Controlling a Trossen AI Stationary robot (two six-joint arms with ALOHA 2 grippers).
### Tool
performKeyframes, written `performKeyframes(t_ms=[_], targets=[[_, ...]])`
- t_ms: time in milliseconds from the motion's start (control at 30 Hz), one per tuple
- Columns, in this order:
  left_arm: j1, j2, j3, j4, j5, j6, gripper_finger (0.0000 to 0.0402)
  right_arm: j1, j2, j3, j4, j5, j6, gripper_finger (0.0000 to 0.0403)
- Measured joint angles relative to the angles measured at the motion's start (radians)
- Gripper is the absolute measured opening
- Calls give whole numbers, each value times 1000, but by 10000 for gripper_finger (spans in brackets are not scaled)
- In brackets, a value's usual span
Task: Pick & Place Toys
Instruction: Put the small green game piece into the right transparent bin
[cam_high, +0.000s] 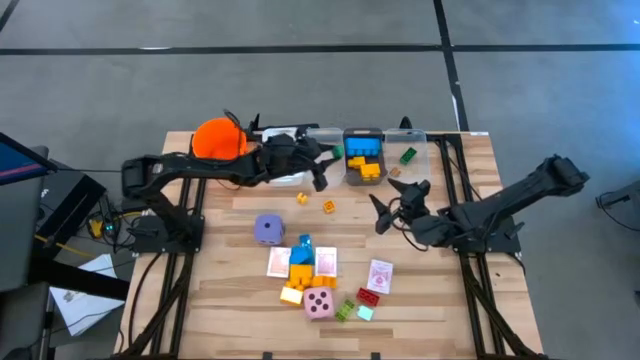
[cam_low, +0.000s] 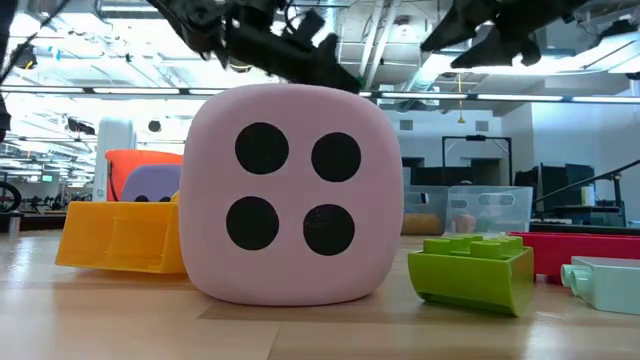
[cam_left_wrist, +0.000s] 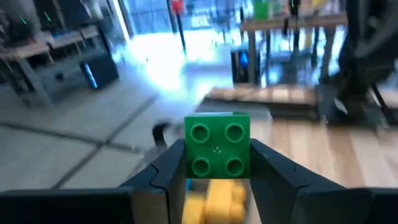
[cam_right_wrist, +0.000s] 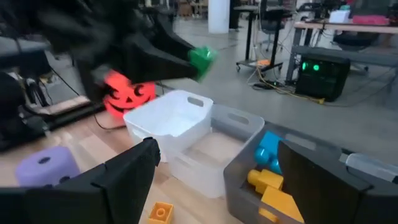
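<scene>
High view: we find the left gripper (cam_high: 322, 170) over the row of bins at the table's far edge, with a green brick in its fingers. The grey bin (cam_high: 363, 157) holds blue and yellow bricks; the clear bin (cam_high: 412, 152) just beside it holds one green brick. A white bin (cam_high: 290, 178) is largely hidden under the left arm, and the orange bucket (cam_high: 219, 137) stands beyond it. The right gripper (cam_high: 390, 207) hangs near the grey bin on the side towards the table's middle, fingers spread and empty. Loose toys lie well nearer than the grey bin: a purple die (cam_high: 268, 229), a pink die (cam_high: 319, 303), cards and mixed bricks.

Low view: the pink die (cam_low: 296, 193) fills the picture and hides most of the table. Beside it lie a lime brick (cam_low: 472, 269), a yellow brick (cam_low: 120, 236), a red brick (cam_low: 585, 250) and a pale brick (cam_low: 606, 283) cut off by the edge. Both arms show only as dark shapes overhead.

Left wrist view: the fingers (cam_left_wrist: 163, 173) are clamped on a green brick (cam_left_wrist: 217, 148), studs facing the camera. A yellow piece below it is blurred.

Right wrist view: the right fingers (cam_right_wrist: 127, 175) stand apart, holding nothing. The white bin (cam_right_wrist: 168, 118) looks empty; the grey bin (cam_right_wrist: 242, 165) holds blue and yellow bricks. The green brick (cam_right_wrist: 201, 59) is held above the clear bin between the white and grey ones.
</scene>
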Motion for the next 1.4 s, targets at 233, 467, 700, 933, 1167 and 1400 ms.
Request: performKeyframes(t_ms=[233,467,700,933,1167,1400], targets=[[37,156,85,163,82,-53,129,74,-53,1,8,89,-51,326],[4,176,129,117,433,-209,129,92,-17,1,-23,25,-227,326],[-55,124,128,55,567,-363,129,101,105,0,17,30,-407,326],[-111,125,128,-1,567,-410,129,105,272,0,317,213,-710,326],[-114,125,128,4,564,-454,129,105,389,0,658,241,-1040,326],[-115,125,128,-7,565,-476,129,104,414,1,798,233,-1165,326]])
